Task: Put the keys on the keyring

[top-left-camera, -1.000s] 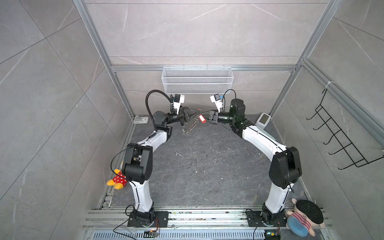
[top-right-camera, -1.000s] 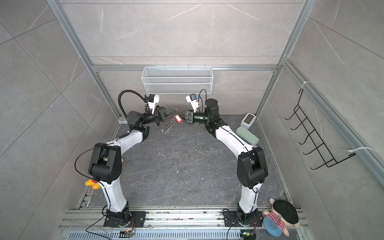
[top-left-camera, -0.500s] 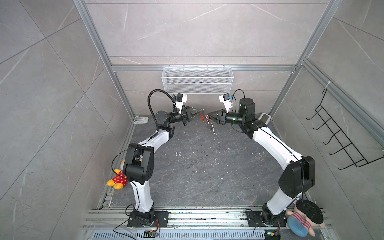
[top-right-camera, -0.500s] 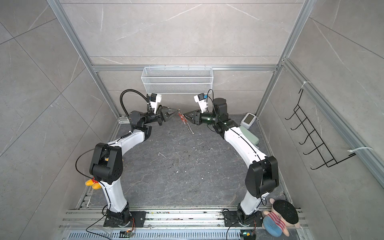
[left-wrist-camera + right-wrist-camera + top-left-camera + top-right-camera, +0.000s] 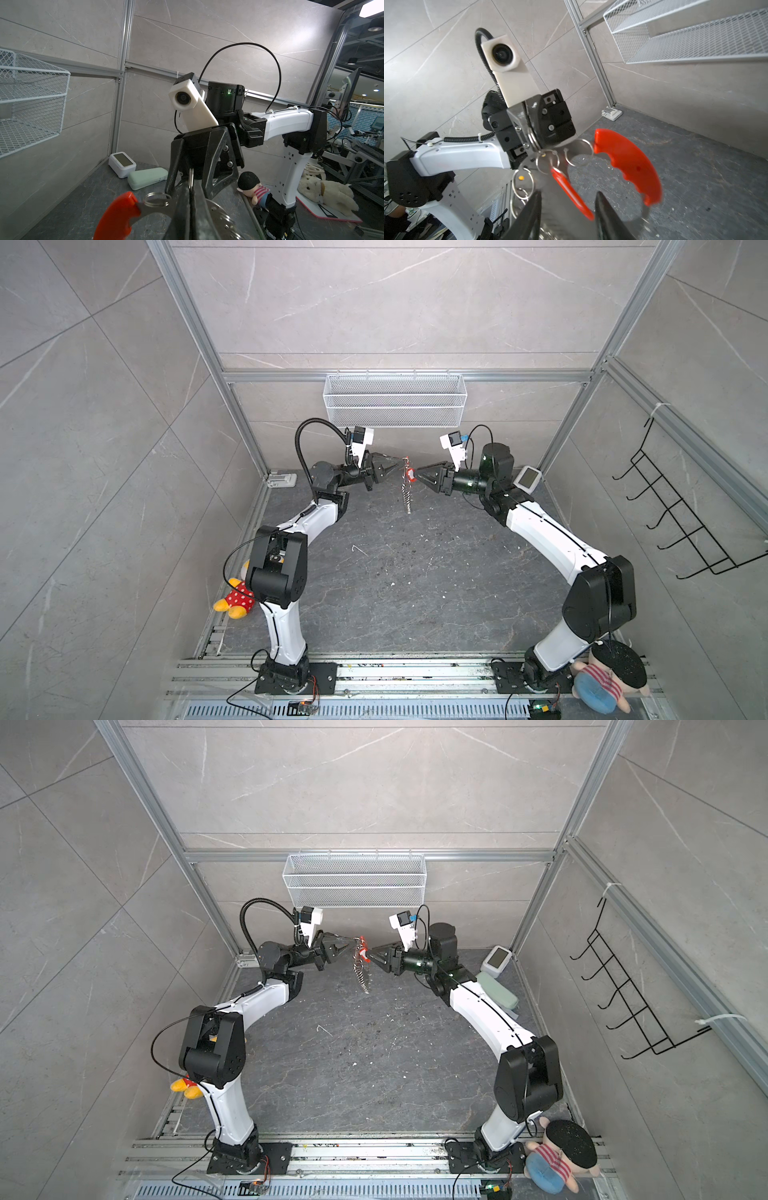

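- The left end effector (image 5: 395, 465) is clamping fully shut on the keyring (image 5: 407, 493), pinching one of its silver loops (image 5: 532, 139) between the fingertips. The hoop is dangling below that tip, clear of the tabletop (image 5: 395, 580).
- The right end effector (image 5: 569, 193) is facing the left one, tip to tip and just apart. Its jaws are standing partly open and gripping nothing.
- The red key tag (image 5: 563, 182) is hanging from a small loop on the keyring, just below the left end effector's tip. It is lying in the gap between the right end effector's fingers (image 5: 606, 216). The tag is blurred, so I cannot tell whether it is touching either finger.
- The keyring's curved red strip (image 5: 627, 164) is arching just beside the tag, beyond the right end effector's tip.
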Robot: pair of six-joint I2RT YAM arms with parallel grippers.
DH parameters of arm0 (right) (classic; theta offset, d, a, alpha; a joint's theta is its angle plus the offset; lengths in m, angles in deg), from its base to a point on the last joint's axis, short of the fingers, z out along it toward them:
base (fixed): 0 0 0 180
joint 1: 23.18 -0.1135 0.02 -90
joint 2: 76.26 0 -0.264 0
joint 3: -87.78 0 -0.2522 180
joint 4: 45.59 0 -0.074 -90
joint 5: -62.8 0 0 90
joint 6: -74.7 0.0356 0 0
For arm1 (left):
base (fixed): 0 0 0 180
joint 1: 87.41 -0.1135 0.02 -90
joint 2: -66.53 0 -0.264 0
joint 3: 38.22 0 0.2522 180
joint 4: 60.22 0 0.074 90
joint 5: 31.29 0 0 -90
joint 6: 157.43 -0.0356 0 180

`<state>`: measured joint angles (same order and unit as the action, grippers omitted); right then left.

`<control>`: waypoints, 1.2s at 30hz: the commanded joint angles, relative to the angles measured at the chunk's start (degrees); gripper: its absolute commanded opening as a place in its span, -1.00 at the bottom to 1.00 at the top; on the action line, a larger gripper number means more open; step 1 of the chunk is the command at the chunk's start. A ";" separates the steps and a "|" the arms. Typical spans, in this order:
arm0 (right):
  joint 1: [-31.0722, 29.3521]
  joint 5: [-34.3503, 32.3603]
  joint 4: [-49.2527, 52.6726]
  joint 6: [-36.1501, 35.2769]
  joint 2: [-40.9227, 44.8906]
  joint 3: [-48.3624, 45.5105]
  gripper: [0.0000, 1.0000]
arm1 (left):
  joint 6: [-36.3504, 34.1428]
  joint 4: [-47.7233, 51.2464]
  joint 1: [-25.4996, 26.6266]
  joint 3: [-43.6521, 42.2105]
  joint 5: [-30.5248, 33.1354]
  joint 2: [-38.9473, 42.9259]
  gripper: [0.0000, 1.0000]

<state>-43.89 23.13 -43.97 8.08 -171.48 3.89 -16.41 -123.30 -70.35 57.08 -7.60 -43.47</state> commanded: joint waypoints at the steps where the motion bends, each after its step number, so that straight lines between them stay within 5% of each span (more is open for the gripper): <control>1: -0.28 2.19 -5.52 2.63 -0.07 2.76 -0.11 | 1.35 -4.11 0.25 2.43 0.83 0.40 -1.00; 16: -1.61 3.88 -5.07 2.44 -4.36 4.82 0.02 | 2.94 -4.11 0.52 3.53 0.56 0.31 -1.00; 31: -1.73 2.36 -5.44 0.79 -3.06 5.12 -0.63 | 3.55 -4.11 0.61 3.36 0.21 -0.19 -1.00; 36: -1.86 1.73 -3.75 -0.74 -2.62 5.60 -0.62 | 3.56 -4.11 0.61 3.09 -0.18 -0.22 -1.00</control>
<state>-45.46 25.51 -48.38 8.98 -175.57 8.44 -13.85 -123.25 -70.02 57.95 -7.70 -43.58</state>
